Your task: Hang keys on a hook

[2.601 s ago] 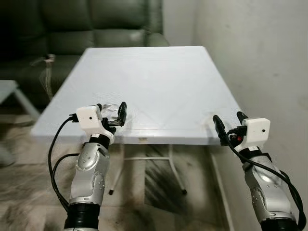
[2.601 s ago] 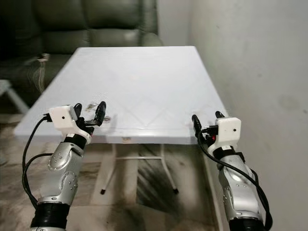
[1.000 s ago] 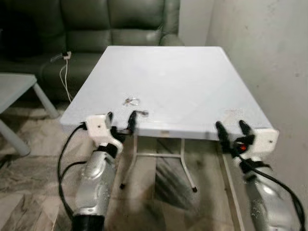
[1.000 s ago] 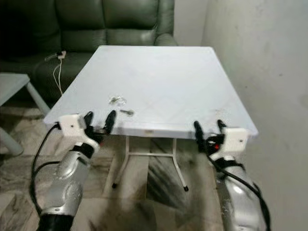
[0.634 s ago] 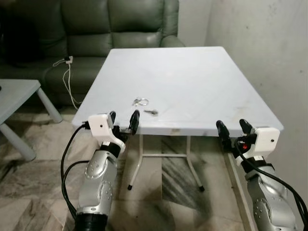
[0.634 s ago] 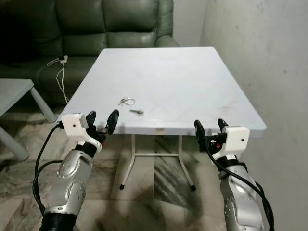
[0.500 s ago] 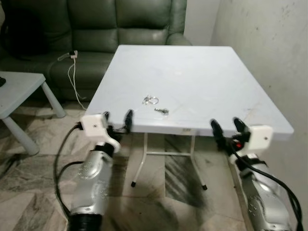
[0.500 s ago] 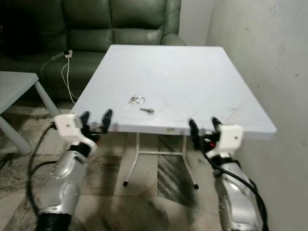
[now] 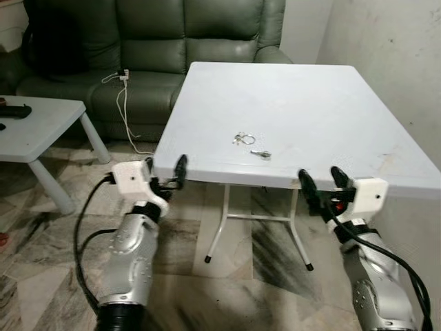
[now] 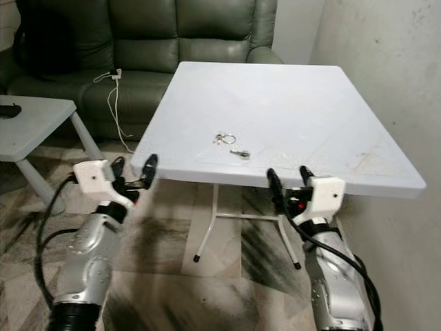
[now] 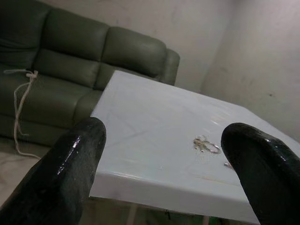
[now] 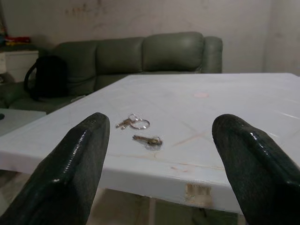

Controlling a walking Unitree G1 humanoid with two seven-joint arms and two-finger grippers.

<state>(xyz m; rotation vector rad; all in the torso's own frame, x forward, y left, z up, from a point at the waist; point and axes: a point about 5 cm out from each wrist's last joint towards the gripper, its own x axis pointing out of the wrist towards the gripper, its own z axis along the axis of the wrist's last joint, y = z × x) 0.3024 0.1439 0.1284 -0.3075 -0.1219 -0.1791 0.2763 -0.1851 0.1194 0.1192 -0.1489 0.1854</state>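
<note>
On table (image 9: pixel 296 89), near front edge: keys (image 9: pixel 243 138), loose key (image 9: pixel 261 154) just beside. Both claws, left (image 9: pixel 165 174) and right (image 9: pixel 318 183), spread, empty, short of edge. Best reach with right, pinch ring flat. Hook unseen.

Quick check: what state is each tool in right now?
Left tool: open, holding nothing, at the near edge of the white table.
Right tool: open, holding nothing, also at the near edge; the keys lie on the table.
</note>
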